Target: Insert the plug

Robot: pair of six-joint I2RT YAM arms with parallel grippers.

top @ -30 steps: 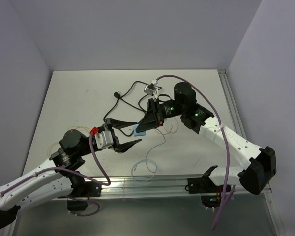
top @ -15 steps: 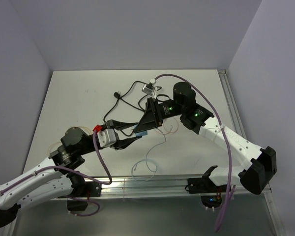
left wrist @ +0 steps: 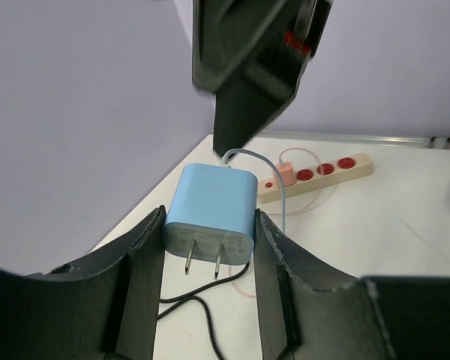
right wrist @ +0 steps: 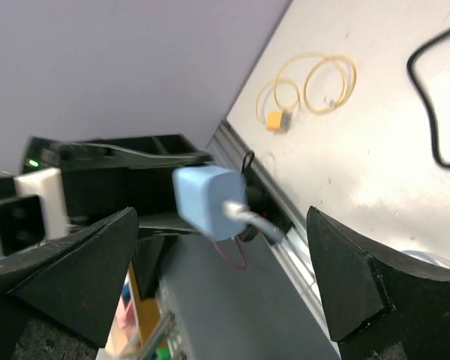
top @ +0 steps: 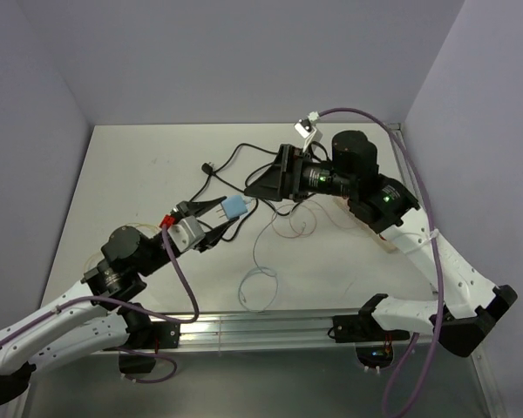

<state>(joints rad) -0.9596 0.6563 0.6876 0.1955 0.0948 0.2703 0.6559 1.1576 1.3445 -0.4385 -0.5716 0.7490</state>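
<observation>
My left end effector [left wrist: 210, 229] is clamped on the blue plug [left wrist: 210, 208], a finger on each side and the prongs facing its wrist camera. The plug is held above the table [left wrist: 390, 225]. My right end effector [right wrist: 221, 221] gapes wide just beyond the plug, not touching it. The power strip [left wrist: 315, 176] lies farther off.

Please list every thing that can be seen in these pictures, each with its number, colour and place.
plug: one, light blue, two prongs, held above the table
plug's cable: one, thin, pale blue, running from the plug's back
power strip: one, beige with red sockets, flat on the table beyond the plug
black cable: one, black, loose on the table
yellow cable: one, coiled, orange connector, on the table
table: one, white
left gripper: one, black, shut on the plug
right gripper: one, black, open, empty
</observation>
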